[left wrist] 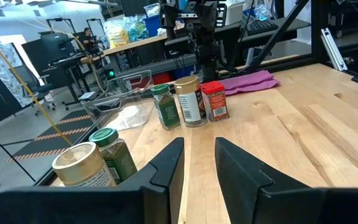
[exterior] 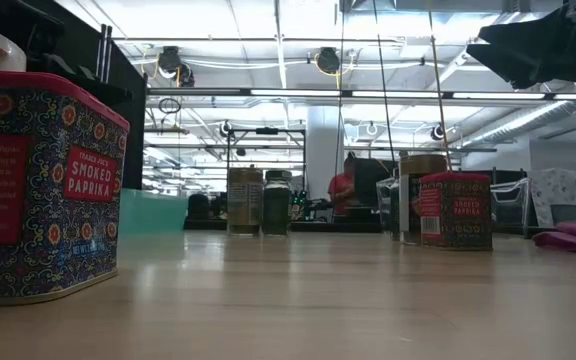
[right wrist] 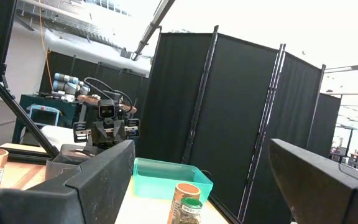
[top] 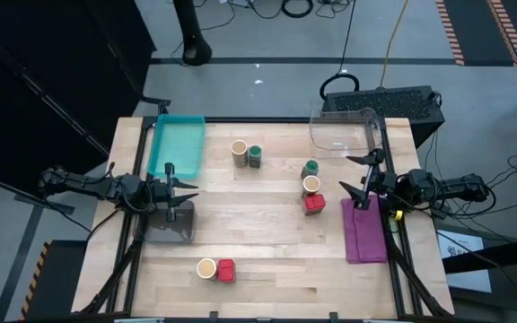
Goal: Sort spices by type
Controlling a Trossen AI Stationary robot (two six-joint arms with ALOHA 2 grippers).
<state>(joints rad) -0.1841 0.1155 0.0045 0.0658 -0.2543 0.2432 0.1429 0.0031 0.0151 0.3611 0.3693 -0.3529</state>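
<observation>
Across the wooden desk [top: 267,242], seven spice jars stood in three clusters: a tan and green pair [top: 246,153] near the teal tray [top: 176,144], a green, tan and red trio [top: 311,187] mid-desk, a tan and red pair [top: 215,269] up front; left claw [top: 185,186] stood narrowly parted, empty; right claw [top: 359,178] gaped wide, empty, beside the purple cloth [top: 364,231]

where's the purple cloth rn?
High view: the purple cloth lies flat at the table's right edge, under and just in front of the right tool, right of the red jar in the three-jar cluster.
</observation>
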